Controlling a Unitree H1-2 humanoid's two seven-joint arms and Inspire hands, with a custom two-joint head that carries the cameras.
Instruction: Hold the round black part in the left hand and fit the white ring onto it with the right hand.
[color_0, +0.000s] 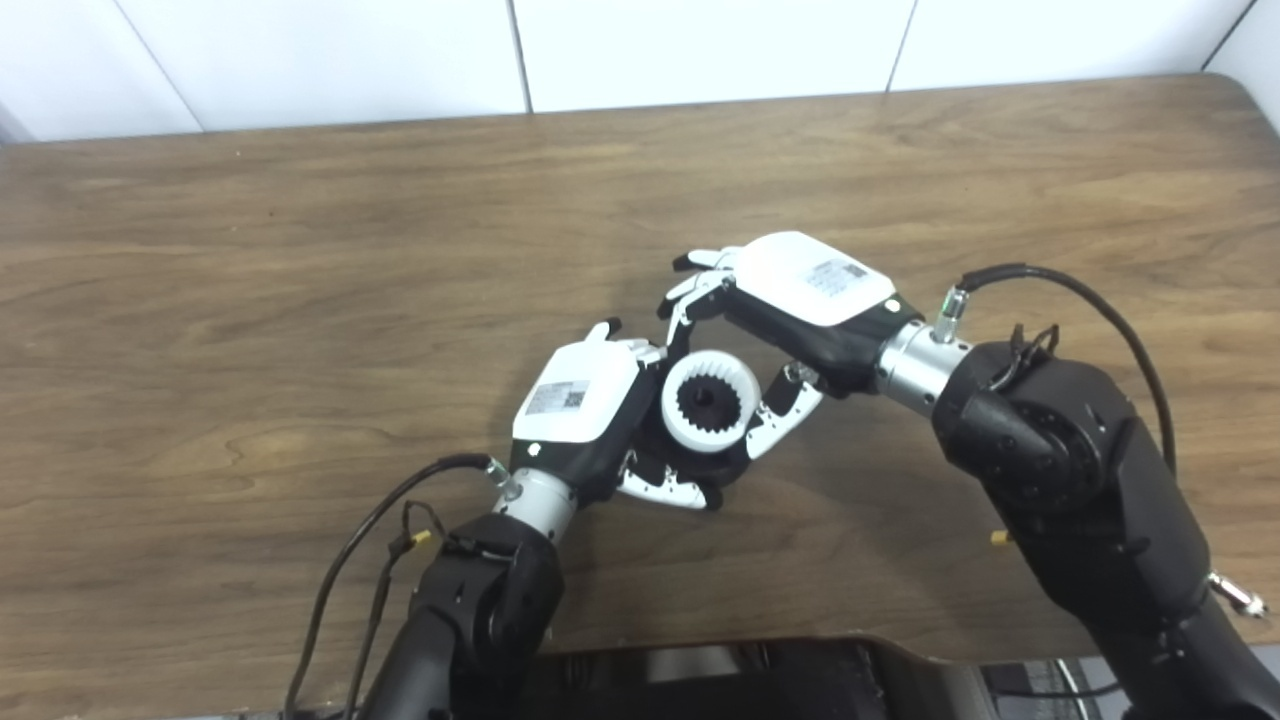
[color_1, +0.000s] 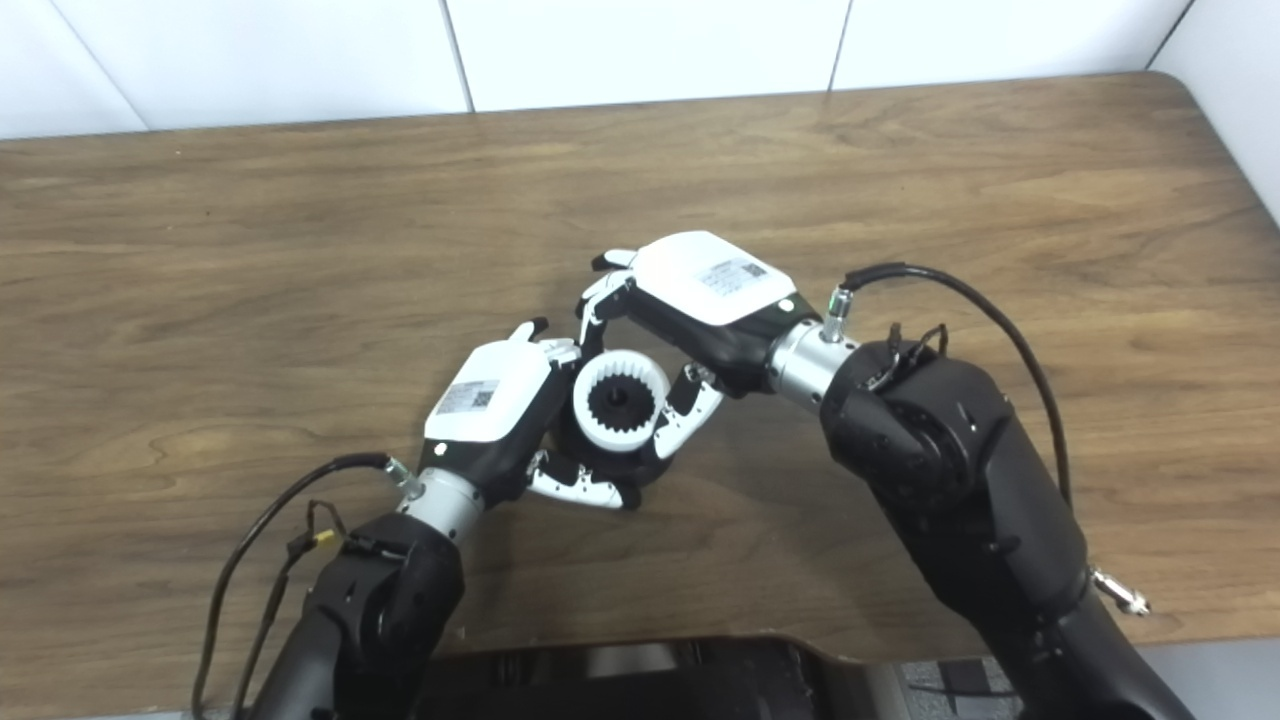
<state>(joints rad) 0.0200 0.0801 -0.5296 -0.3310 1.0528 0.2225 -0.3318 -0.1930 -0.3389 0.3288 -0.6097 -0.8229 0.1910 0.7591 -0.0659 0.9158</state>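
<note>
Hands meet above the middle of a wooden table (color_0: 300, 250): the left hand (color_0: 585, 415) cups the round black part (color_0: 700, 455), its fingers curled under it, while the white ring (color_0: 710, 403), toothed inside, sits on top. The right hand (color_0: 790, 300) reaches over with fingers (color_0: 690, 300) and thumb spread narrowly at the ring's rim; whether they touch it is unclear. Both pieces look like light, rigid, smooth plastic, best pinched by the ring's outer wall.

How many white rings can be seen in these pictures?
1. The white ring sits on the black part, between the left hand and right hand. None elsewhere on the table.
</note>
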